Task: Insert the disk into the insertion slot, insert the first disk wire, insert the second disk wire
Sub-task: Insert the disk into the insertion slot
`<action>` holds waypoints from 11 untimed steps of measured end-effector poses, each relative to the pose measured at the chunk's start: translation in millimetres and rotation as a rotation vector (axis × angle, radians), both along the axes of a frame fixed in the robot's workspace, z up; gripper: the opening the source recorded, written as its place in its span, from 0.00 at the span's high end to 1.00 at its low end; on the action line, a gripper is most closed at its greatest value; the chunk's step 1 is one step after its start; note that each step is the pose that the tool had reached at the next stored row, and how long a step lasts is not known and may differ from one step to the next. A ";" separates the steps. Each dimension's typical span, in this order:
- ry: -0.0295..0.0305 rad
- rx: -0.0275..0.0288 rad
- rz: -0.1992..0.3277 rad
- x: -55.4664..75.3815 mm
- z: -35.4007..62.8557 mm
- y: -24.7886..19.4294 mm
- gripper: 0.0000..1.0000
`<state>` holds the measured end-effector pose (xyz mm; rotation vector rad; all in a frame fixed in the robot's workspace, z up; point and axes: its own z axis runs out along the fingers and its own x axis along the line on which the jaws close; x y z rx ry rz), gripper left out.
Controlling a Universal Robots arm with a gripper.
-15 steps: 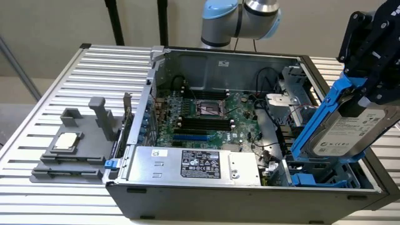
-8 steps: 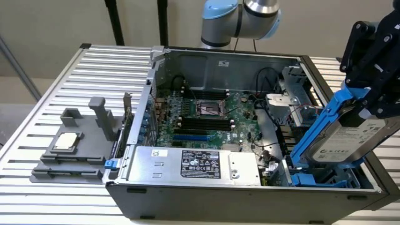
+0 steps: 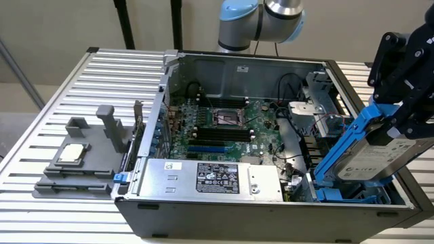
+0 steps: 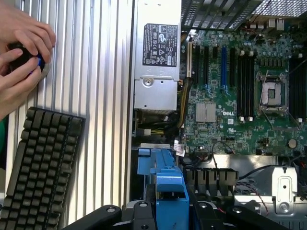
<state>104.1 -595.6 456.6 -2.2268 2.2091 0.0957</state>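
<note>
Disk [image 3: 381, 158] over insertion slot [image 3: 342, 195] (in gripper [image 3: 401, 128])

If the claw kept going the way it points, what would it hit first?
Probably the mouth of the insertion slot, since the disk held in the claw tilts down toward it; depth is unclear.

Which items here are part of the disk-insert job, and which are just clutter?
In the job:
- disk in its blue carrier, held tilted by the gripper
- insertion slot below it

Lying about:
- power supply
- motherboard
- grey fixture
- keyboard
- a person's hands
</note>
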 end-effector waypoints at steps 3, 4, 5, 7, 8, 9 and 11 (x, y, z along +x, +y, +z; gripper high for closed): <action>0.0000 0.0008 0.000 0.7 -1.3 -0.5 0.68; 0.0000 0.0013 0.000 1.1 -1.8 -0.6 0.68; 0.0000 0.0019 0.000 1.5 -2.3 -0.7 0.68; 0.0000 0.0033 0.000 2.0 -3.3 -0.9 0.68; 0.0000 0.0044 0.000 2.1 -3.7 -0.9 0.68; 0.0000 0.0056 0.000 2.1 -4.1 -0.9 0.68; 0.0000 0.0082 0.000 2.3 -4.8 -0.9 0.68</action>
